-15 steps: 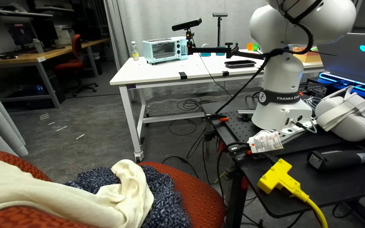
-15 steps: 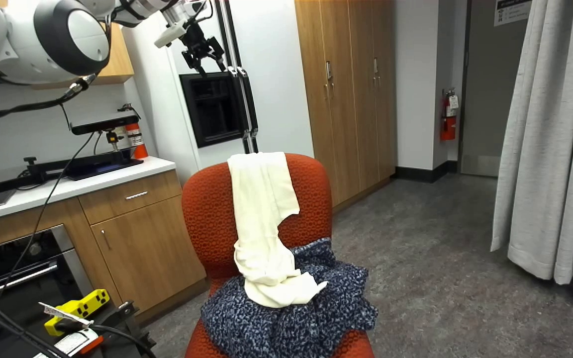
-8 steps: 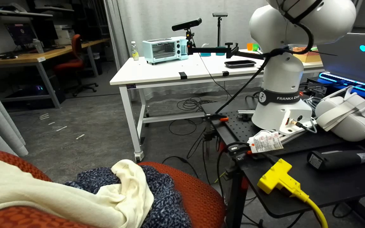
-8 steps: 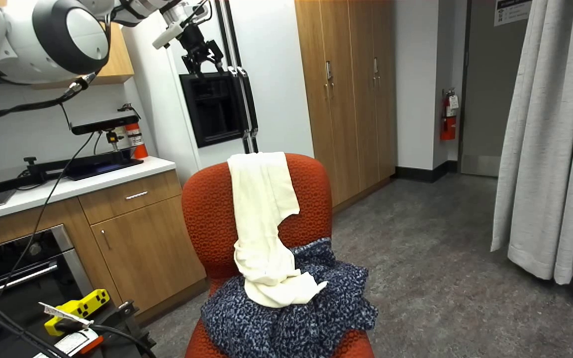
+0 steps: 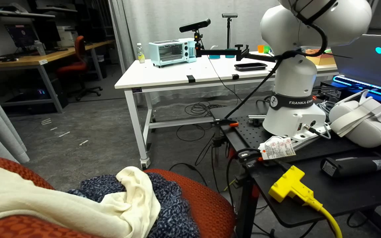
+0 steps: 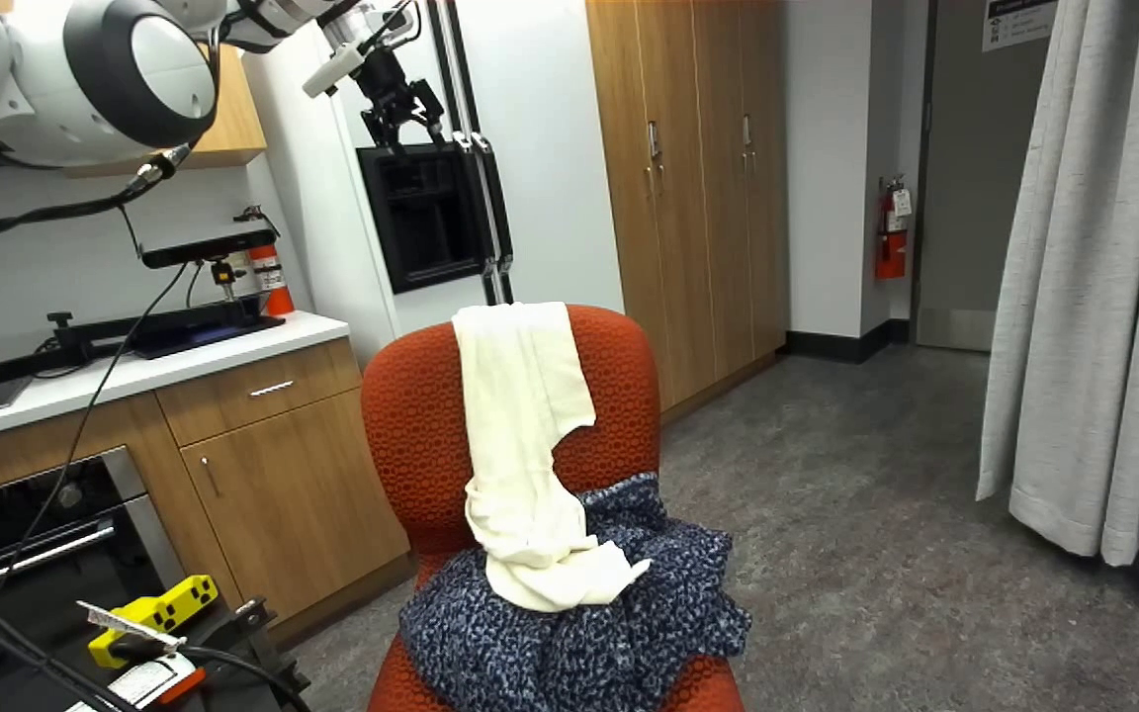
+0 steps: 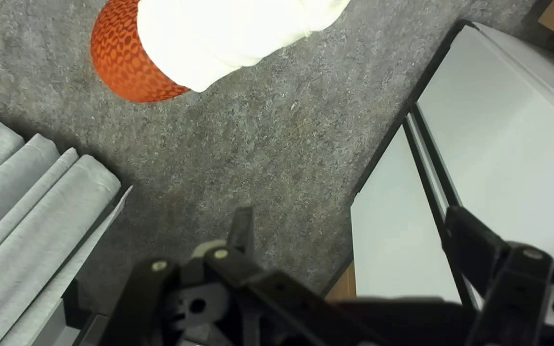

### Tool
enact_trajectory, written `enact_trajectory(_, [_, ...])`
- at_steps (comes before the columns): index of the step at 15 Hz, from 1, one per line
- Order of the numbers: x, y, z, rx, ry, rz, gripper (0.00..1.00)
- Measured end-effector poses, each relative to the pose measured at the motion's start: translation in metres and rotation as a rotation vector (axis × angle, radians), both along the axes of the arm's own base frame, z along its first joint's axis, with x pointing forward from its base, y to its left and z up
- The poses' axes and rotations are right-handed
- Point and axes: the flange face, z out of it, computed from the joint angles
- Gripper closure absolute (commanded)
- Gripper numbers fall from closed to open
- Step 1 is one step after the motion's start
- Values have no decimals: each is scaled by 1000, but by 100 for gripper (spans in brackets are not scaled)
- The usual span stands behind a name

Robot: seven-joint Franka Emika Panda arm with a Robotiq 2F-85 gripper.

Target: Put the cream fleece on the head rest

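The cream fleece (image 6: 522, 415) hangs over the top of the rust-orange head rest (image 6: 619, 366). It runs down the chair's front, and its lower end lies bunched on the dark blue fabric (image 6: 569, 648) on the seat. The fleece also shows in an exterior view (image 5: 55, 205) and at the top of the wrist view (image 7: 219, 33), beside the bare rounded end of the head rest (image 7: 128, 62). My gripper (image 6: 418, 131) is above and to the left of the head rest, apart from the fleece. In the wrist view its fingers (image 7: 349, 216) stand wide apart with nothing between them.
A black table (image 5: 309, 178) holds the robot base, a yellow plug block (image 5: 289, 183) and a white headset (image 5: 359, 119). A white table (image 5: 177, 74) stands behind. Grey curtains (image 7: 41, 206) and a white cabinet (image 7: 402, 230) flank the floor. A counter (image 6: 312, 336) stands left of the chair.
My gripper has shifted very slightly to the left in an exterior view, then holds still. The fleece and the chair have not moved.
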Motion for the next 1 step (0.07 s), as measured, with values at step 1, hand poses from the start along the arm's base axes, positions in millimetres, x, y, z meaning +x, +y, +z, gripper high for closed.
enact_trajectory(1, [0,0,0,0,0,0,0])
